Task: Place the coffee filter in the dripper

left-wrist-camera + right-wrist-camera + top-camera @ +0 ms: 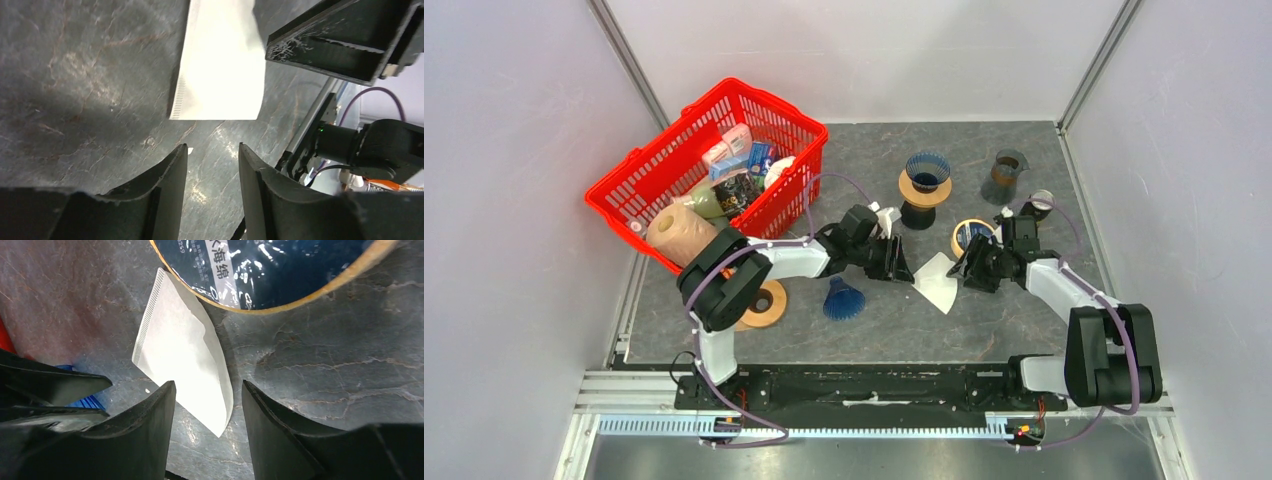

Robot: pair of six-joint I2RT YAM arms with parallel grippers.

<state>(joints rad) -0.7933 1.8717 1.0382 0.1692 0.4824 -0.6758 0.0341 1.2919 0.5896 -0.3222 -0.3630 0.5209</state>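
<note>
The white paper coffee filter (937, 282) lies flat on the dark table between my two grippers. My left gripper (902, 268) stands open just left of it; in its wrist view the filter (220, 65) lies beyond the fingertips, with only bare table inside the left gripper (213, 147). My right gripper (969, 272) is open on the other side. The filter's pointed end (185, 355) reaches in between the fingers of the right gripper (208, 385) without touching them. A blue ribbed dripper (927, 170) sits on a wooden ring atop a black stand, behind the filter.
A blue cone (843, 298) lies on its side near the left arm, beside a wooden ring (764, 303). A wood-rimmed ring with blue contents (972, 236) sits by the right gripper. A dark glass cup (1007, 175) stands at the back right. A red basket (639, 190) of goods fills the back left.
</note>
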